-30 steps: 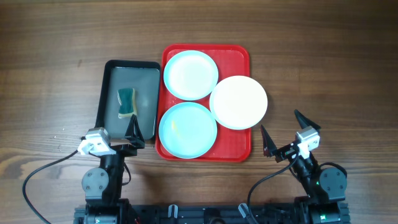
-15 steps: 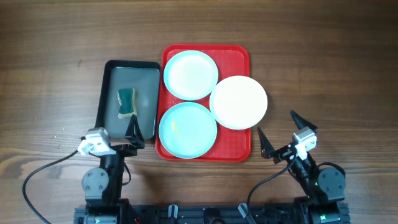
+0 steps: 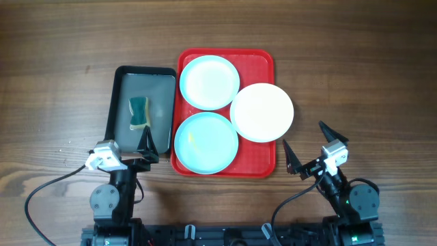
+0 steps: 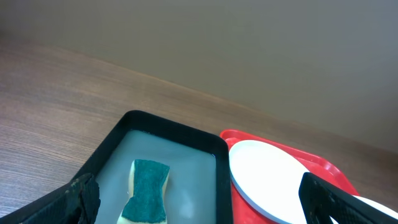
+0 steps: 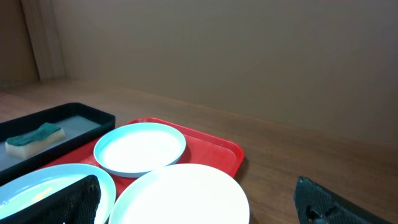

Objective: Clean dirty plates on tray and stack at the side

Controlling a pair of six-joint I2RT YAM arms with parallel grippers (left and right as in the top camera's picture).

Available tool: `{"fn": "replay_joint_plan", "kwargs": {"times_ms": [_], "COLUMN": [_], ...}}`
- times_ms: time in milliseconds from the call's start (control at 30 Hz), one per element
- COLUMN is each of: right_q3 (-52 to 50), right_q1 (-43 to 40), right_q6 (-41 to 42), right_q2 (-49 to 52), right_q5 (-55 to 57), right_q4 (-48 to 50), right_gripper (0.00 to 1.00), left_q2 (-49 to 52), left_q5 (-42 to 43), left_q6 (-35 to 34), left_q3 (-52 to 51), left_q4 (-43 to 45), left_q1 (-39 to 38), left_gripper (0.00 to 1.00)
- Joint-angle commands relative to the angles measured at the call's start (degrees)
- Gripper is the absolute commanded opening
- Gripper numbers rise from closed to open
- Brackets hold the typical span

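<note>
Right gripper [image 3: 302,133] slightly leftward, agape like left gripper [image 4: 199,180], white plate [image 3: 262,112] just ahead.

Green-topped sponge [image 4: 148,193] lying in dark pan [image 4: 180,127] on wooden table [image 4: 56,99]; close against its right rim — red tray [image 4: 323,167] bearing pale plate [image 4: 267,177]. Below, left gripper [image 4: 202,205] spread wide, fingertips [image 4: 79,199] at both lower corners.
</note>
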Motion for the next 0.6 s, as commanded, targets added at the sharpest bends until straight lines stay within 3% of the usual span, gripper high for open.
{"fn": "replay_joint_plan", "kwargs": {"times_ms": [0,567], "right_q3": [-0.1,-0.1], "right_q1": [0.2,0.2], "right_q6": [0.1,1.9], "right_q2": [0.2,0.2], "right_q5": [-0.6,-6.1], "right_q4": [0.3,0.5], "right_gripper": [1.00,1.00], "left_q2": [-0.4,-0.4], "left_q5": [-0.9,-0.9], "left_q6": [1.2,1.2], "left_q3": [0.0,0.0], "left_q4": [-0.3,-0.3], "left_q1": [-0.2,-0.2], "left_gripper": [1.00,1.00]}}
